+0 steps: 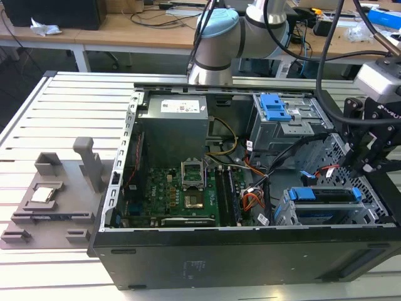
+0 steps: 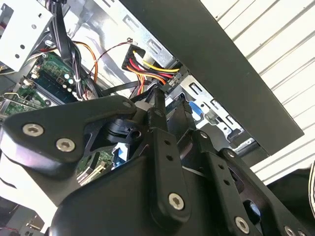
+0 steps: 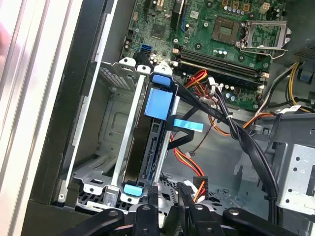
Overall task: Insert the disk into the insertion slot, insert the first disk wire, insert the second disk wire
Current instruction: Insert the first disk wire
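Blue-framed disk (image 3: 146, 142) in the insertion slot (image 3: 123, 137), tool (image 3: 168, 196) just beside one end, grip state unclear

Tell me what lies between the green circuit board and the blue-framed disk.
Loose wires, orange, red and black, lie between the circuit board and the disk, in the exterior view.

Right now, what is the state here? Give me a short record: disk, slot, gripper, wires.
disk: seated on edge in the insertion slot, blue carrier ends showing
insertion slot: silver cage in the case corner at the exterior view's right
gripper: hovers at the cage's end, beside the wire bundle
wire bundle: red, yellow, orange; cannot tell if plugged in
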{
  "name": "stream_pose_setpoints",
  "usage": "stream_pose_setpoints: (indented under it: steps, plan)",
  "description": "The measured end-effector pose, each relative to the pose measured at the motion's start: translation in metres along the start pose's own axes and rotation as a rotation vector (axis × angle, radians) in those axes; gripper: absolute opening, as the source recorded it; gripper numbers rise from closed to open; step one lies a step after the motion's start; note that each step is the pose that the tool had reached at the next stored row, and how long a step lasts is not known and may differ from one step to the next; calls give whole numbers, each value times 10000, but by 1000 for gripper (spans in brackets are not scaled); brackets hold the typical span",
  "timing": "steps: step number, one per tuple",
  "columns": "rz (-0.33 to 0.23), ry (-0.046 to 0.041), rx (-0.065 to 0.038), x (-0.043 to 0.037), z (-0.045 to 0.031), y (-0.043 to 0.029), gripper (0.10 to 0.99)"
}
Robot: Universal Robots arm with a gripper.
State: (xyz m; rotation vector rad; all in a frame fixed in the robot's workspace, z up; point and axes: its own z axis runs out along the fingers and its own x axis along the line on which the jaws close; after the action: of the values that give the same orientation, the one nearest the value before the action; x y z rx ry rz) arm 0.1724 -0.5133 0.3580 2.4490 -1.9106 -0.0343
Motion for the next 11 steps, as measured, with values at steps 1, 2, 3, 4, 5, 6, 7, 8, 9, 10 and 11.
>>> stream_pose_setpoints:
  steps: [1, 2, 3, 4, 5, 6, 7, 8, 9, 10, 11]
  plan:
    - [-1, -1, 1, 0, -3, 0, 302]
    - [-1, 1, 1, 0, -9, 1, 302]
    - [1, 0, 1, -1, -17, 3, 302]
    - [2, 2, 1, -1, -28, 7, 302]
    - [3, 2, 0, -2, -38, 11, 302]
    - [1, 1, 1, -3, -50, 14, 302]
    - [0, 2, 1, -4, -63, 17, 302]
    - [0, 1, 1, -7, -73, 19, 302]
    - [0, 0, 2, -15, -77, 17, 302]
    - [1, 0, 2, -29, -77, 15, 302]
    - [3, 1, 2, -55, -78, 8, 302]
